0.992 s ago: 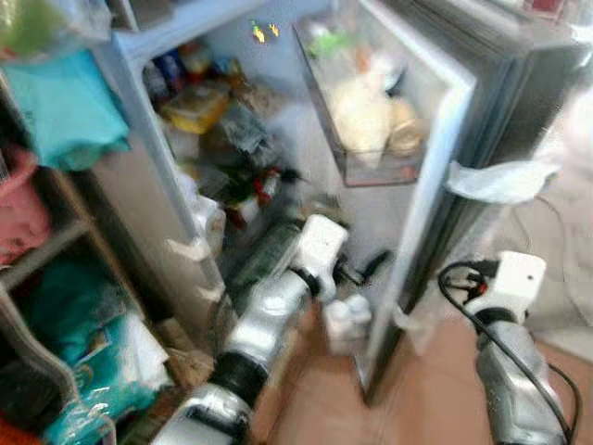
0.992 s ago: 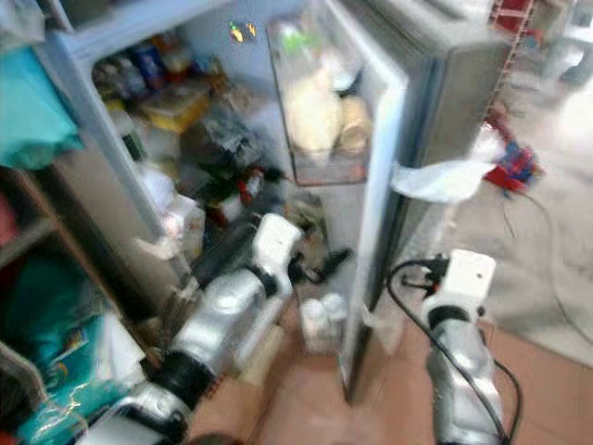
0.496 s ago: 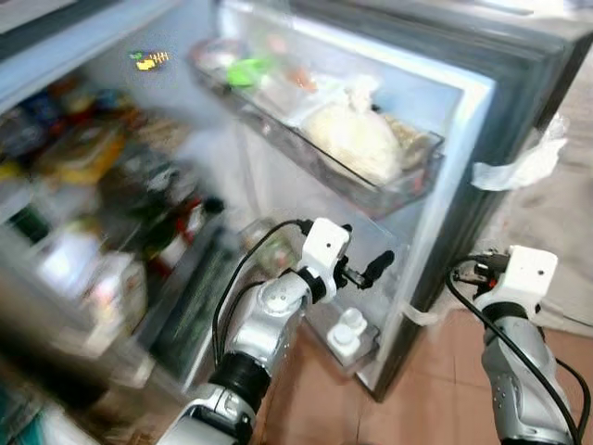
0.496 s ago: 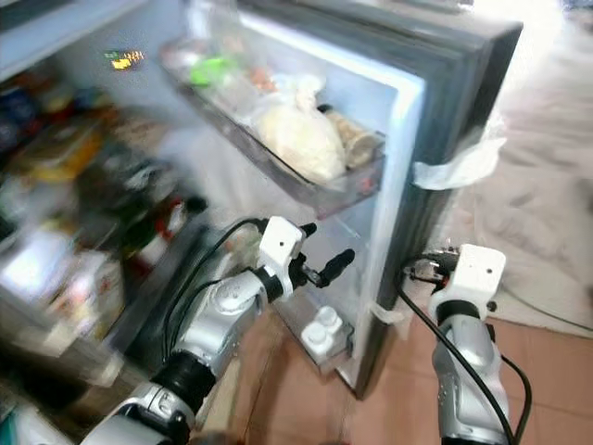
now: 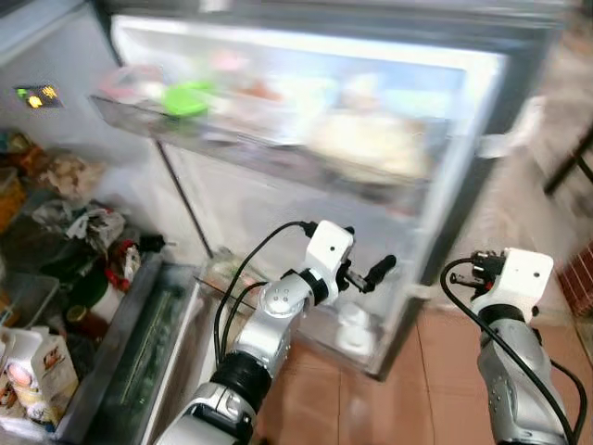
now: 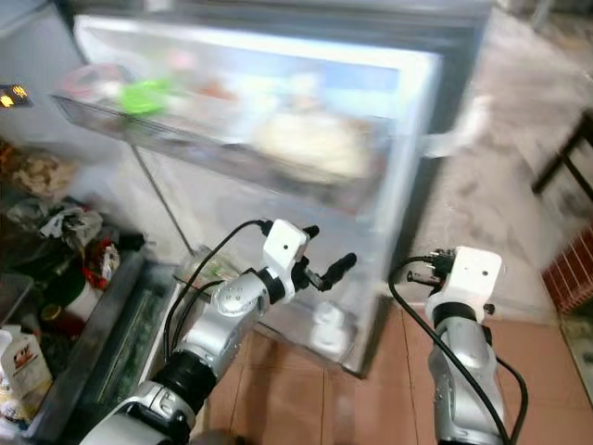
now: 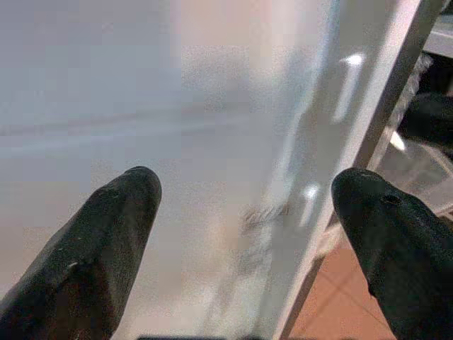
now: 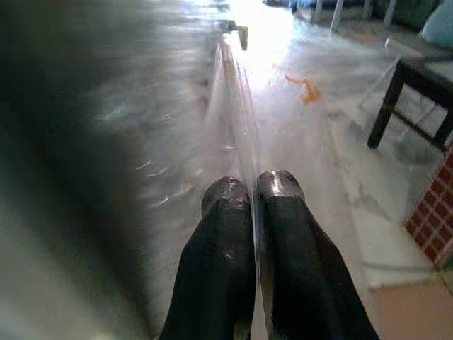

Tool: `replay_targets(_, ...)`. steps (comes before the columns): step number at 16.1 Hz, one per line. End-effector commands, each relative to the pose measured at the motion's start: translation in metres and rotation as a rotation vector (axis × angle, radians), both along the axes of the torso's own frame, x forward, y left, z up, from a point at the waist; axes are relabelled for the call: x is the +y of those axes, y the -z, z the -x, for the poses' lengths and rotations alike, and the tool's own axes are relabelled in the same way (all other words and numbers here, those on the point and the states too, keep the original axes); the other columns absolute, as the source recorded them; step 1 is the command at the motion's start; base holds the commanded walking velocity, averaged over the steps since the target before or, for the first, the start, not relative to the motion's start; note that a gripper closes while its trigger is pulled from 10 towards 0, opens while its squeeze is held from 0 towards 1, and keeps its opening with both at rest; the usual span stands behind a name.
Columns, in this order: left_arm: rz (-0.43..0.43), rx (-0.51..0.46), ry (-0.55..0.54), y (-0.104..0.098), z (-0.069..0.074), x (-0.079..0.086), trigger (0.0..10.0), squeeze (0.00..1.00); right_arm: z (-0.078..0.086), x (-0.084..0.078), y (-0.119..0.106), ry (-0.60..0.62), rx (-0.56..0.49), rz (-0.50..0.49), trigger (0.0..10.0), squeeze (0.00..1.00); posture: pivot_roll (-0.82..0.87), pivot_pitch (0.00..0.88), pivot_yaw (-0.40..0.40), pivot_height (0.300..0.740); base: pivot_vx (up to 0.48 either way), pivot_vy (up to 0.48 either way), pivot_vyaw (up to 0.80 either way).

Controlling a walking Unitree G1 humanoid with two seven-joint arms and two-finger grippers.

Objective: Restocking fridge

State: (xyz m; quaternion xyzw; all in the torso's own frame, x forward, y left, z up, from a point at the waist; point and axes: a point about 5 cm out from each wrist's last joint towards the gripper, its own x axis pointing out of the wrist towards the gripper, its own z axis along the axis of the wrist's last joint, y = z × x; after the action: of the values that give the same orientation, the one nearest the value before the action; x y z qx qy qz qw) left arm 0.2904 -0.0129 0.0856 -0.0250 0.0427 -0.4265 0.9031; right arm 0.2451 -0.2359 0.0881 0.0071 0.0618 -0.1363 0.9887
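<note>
White fridge door (image 5: 306,199) upright, left hand (image 5: 371,274) spread

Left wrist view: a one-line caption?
Left gripper, fingers spread wide, faces the open fridge door's white inner wall.

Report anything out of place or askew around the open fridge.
A strip of clear plastic is pinched between the shut fingers of the right gripper; another piece hangs from the fridge door edge. The interior shelves look crammed.
</note>
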Motion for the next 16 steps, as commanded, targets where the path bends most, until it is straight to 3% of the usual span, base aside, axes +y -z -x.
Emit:
replay_targets(1, 0.001, -0.014, 0.001, -0.005, -0.002, -0.005, 10.0, 0.0, 0.0, 0.008, -0.001, -0.006, -0.007, -0.005, 10.0, 0.0, -0.07, 0.0, 0.045, 0.74, 0.371, 0.0, 0.0)
replay_targets(4, -0.007, -0.021, -0.001, -0.006, -0.003, -0.006, 10.0, 0.0, 0.01, -0.004, 0.003, 0.094, 0.045, 0.063, 10.0, 0.0, -0.08, 0.002, 0.048, 0.74, 0.369, 0.0, 0.0)
replay_targets(8, -0.022, -0.03, -0.026, -0.006, -0.006, -0.004, 10.0, 0.0, 0.02, 0.003, 0.011, 0.063, 0.078, 0.034, 10.0, 0.0, -0.07, 0.002, 0.047, 0.74, 0.145, 0.0, 0.0)
replay_targets(13, -0.072, -0.044, -0.139, -0.005, -0.014, 0.001, 10.0, 0.0, 0.025, -0.003, 0.011, 0.095, 0.115, 0.096, 10.0, 0.0, -0.08, 0.0, 0.051, 0.74, 0.0, 0.0, 0.0)
replay_targets(16, -0.087, -0.073, -0.223, -0.01, -0.025, 0.008, 10.0, 0.0, 0.046, 0.004, 0.013, 0.026, 0.139, 0.067, 10.0, 0.0, -0.09, 0.0, 0.046, 0.74, 0.0, 0.0, 0.0)
